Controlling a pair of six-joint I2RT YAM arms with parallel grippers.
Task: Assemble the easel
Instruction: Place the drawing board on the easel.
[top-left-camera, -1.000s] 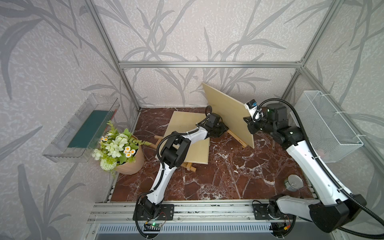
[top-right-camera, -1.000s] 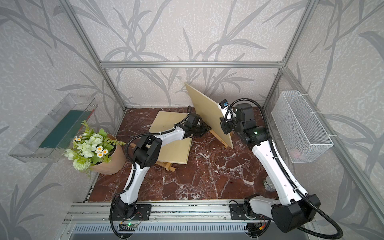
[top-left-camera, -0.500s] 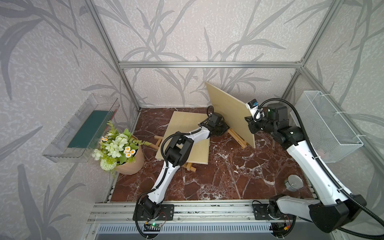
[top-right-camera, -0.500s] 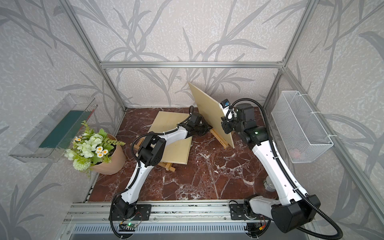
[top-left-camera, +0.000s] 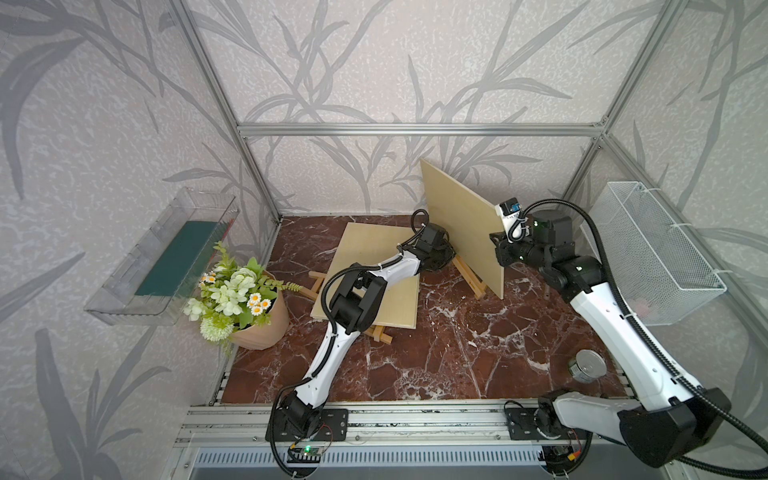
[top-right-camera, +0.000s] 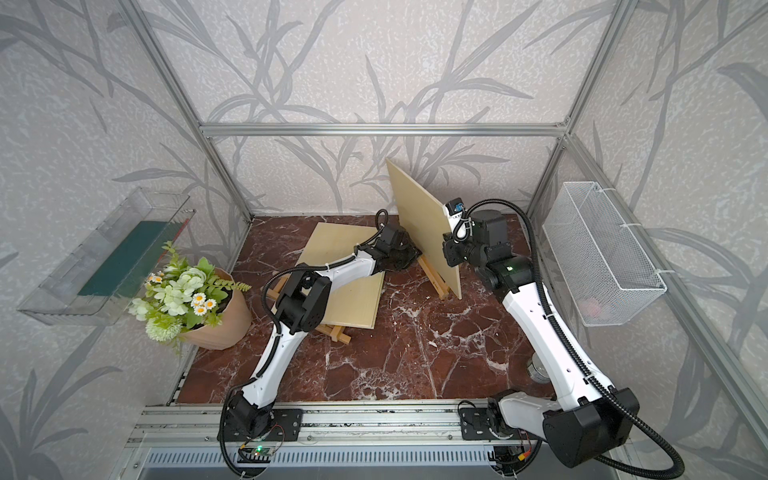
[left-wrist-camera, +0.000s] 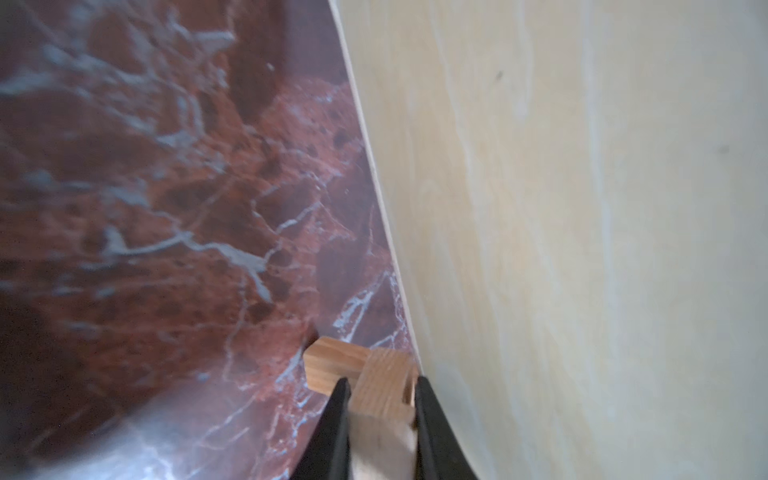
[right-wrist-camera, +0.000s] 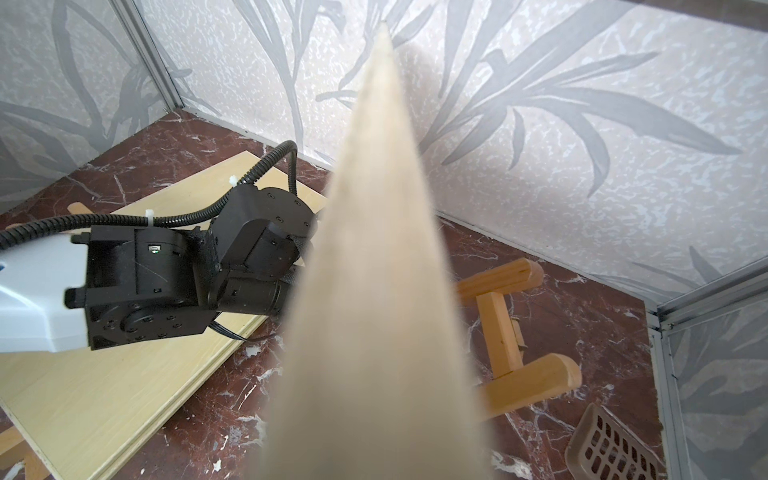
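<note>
A pale wooden board (top-left-camera: 461, 224) (top-right-camera: 424, 224) stands upright near the back, its lower edge by a wooden easel stand (top-left-camera: 469, 276) (top-right-camera: 434, 278) (right-wrist-camera: 507, 328). My right gripper (top-left-camera: 498, 249) (top-right-camera: 449, 253) is shut on the board's right edge; in the right wrist view the board (right-wrist-camera: 382, 291) is seen edge-on and hides the jaws. My left gripper (top-left-camera: 446, 255) (top-right-camera: 409, 257) (left-wrist-camera: 381, 384) is shut on a wooden bar of the stand (left-wrist-camera: 384, 370), right beside the board (left-wrist-camera: 582, 208).
A second board (top-left-camera: 374, 274) (right-wrist-camera: 124, 382) lies flat on another wooden stand (top-left-camera: 380, 332). A flower pot (top-left-camera: 249, 303) and a clear wall tray (top-left-camera: 166, 257) are left. A wire basket (top-left-camera: 652, 249) hangs right. A tin can (top-left-camera: 588, 365) sits front right.
My left gripper has closed onto the stand's wooden bar and edged right toward the upright board. The board has shifted slightly right with the right gripper.
</note>
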